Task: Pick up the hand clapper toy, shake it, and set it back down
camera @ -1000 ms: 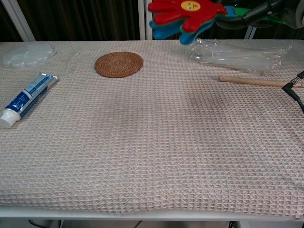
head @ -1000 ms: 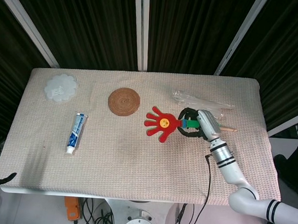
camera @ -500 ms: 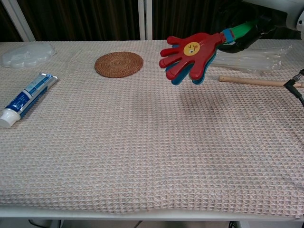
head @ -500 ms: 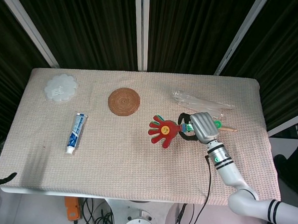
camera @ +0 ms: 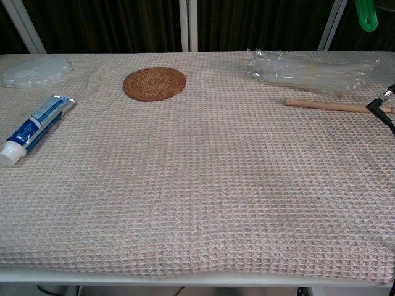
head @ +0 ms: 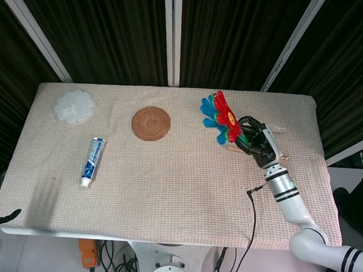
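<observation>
The hand clapper toy [head: 220,117], red and blue plastic palms on a green handle, is lifted high above the table's right half. My right hand [head: 255,141] grips its handle, palms pointing up and to the left in the head view. In the chest view only the green handle's tip [camera: 365,15] shows at the top right edge; the hand itself is out of that frame. My left hand shows only at the far left edge of the head view.
A round woven coaster [head: 151,123] lies at the back middle, a toothpaste tube [head: 93,160] on the left, a white flower-shaped dish [head: 74,106] at the back left. A clear plastic bag [camera: 308,72] and a wooden stick [camera: 333,106] lie at the right. A black cable [head: 254,207] hangs off my right arm.
The clapper has swung up from low over the table to high and back. In the chest view it has left the frame except for the handle tip.
</observation>
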`<state>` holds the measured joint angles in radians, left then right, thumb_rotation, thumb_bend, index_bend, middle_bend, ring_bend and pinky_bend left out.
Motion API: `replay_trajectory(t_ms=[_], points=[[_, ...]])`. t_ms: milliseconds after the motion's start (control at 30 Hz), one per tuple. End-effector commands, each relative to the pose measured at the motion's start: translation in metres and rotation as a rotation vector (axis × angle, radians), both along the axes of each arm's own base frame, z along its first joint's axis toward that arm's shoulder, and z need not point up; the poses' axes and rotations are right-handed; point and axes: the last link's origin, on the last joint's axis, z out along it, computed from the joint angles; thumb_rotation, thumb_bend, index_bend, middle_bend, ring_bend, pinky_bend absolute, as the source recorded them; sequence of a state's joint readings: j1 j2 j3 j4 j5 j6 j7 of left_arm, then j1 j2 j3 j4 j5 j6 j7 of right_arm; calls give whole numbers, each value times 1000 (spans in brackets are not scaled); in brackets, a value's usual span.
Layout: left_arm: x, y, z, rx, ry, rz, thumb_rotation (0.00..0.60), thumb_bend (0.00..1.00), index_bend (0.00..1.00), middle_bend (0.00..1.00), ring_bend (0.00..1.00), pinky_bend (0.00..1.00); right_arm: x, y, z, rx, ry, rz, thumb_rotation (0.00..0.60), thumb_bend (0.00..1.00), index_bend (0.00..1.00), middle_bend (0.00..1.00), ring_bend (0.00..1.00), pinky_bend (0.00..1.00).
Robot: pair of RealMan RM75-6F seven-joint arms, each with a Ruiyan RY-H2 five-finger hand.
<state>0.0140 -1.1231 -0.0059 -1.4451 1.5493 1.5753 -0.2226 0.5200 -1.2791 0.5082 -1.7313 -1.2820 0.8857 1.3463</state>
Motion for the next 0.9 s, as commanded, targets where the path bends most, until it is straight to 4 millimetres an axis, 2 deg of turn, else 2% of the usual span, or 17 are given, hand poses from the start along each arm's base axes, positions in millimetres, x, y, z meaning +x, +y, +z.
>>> replay_trajectory(t_ms=[33,133,200,400,500,633,900], points=[[0,0,0,1,1,0,600,94,42,34,0,32,-7,-2,6,48,-70,13,600,609,1000,923,954,1000],[0,0,0,1,0,1,600,94,43,34,0,32,-5,-2,-3,36,21,52,600,613,1000,923,954,1000],[0,0,0,0,0,3,600,94,43,34,0,32,-5,0,-16,2,174,104,600,611,1000,923,954,1000],[-2,-2,1,3,-2,10,600,94,42,34,0,32,-11,1,-48,-253,883,333,600,589,1000,926,954,1000],[-3,-2,1,0,-4,13,600,95,42,34,0,32,-13,3,-62,-343,1152,384,600,586,1000,930,954,1000],[-3,-2,0,-5,-9,15,600,95,43,34,0,32,-11,5,-79,-335,1270,379,600,586,1000,931,954,1000],[-4,-2,1,-8,-11,14,600,94,42,34,0,32,-13,9,-111,-241,1266,344,600,586,1000,931,954,1000]])
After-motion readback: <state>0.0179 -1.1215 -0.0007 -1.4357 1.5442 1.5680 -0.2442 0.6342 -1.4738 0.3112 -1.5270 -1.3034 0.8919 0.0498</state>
